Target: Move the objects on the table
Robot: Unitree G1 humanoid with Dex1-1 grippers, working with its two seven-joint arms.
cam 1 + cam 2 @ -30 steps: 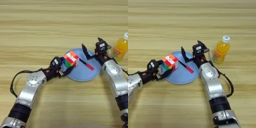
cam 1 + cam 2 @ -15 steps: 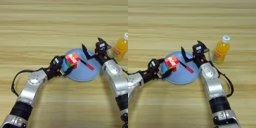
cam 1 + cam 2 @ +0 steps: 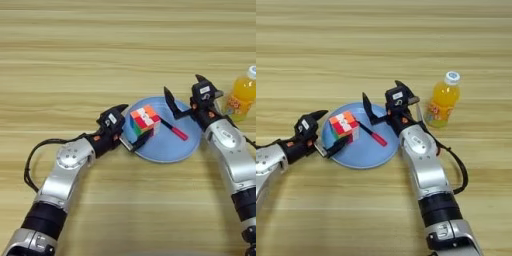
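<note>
The table was light wood with long stripes. A round blue plate lay flat on it near the middle. A small juice bottle stood upright on the wood, off to the plate's right

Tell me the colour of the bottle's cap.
The bottle has a white cap, seen best in the right eye view; the left eye view cuts it at the edge.
</note>
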